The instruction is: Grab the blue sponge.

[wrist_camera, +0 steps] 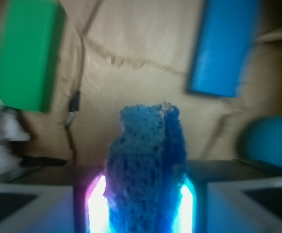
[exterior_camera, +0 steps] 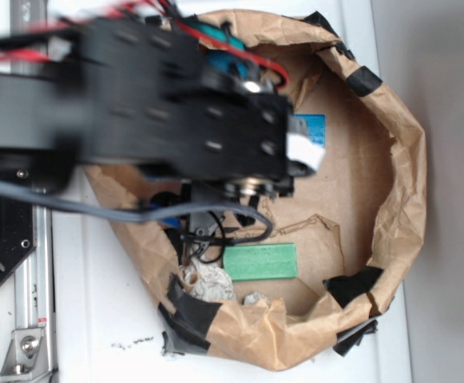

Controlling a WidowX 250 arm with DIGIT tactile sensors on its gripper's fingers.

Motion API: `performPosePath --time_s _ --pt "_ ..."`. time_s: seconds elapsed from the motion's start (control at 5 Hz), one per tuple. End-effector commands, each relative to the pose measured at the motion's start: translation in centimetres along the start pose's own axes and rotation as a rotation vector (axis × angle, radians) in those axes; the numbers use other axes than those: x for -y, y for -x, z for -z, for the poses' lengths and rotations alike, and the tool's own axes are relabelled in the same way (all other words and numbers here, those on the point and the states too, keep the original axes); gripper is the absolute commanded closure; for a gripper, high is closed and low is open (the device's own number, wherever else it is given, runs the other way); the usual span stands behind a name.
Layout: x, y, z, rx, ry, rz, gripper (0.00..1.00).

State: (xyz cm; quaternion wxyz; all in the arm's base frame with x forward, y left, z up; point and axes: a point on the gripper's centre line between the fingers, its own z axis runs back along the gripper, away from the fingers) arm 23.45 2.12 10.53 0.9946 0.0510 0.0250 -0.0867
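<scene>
Gripper (wrist_camera: 145,204): low centre of the wrist view, jaws clamped on the blue sponge, lit pads on either side of it.
Blue sponge (wrist_camera: 148,170): standing on end between the jaws, squeezed narrow, porous, its darker strip toward the right.
Blue block (wrist_camera: 224,46): upper right of the wrist view, lying on the paper.
Green block (exterior_camera: 260,262): lower centre of the exterior view, on the bag's floor.
Blue ball (wrist_camera: 271,141): right edge of the wrist view, blurred.
Paper bag (exterior_camera: 399,152): crumpled brown walls ringing everything.
Arm (exterior_camera: 160,104): upper left of the exterior view, blurred, covering the gripper there.
</scene>
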Motion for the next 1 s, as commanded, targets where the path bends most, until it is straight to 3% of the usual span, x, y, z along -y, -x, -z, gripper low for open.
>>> performPosePath --time_s 0.0,0.4,0.6,0.8 --pt "0.7 -2.0 -8.3 0.169 -0.004 -0.012 1.00" --pt "1.1 -3.9 -6.4 0.146 0.033 -0.032 1.00" --pt "0.9 -3.5 -6.1 0.187 0.060 -0.086 1.00" --pt "0.9 -3.2 -6.0 0.168 0.039 -0.070 1.00"
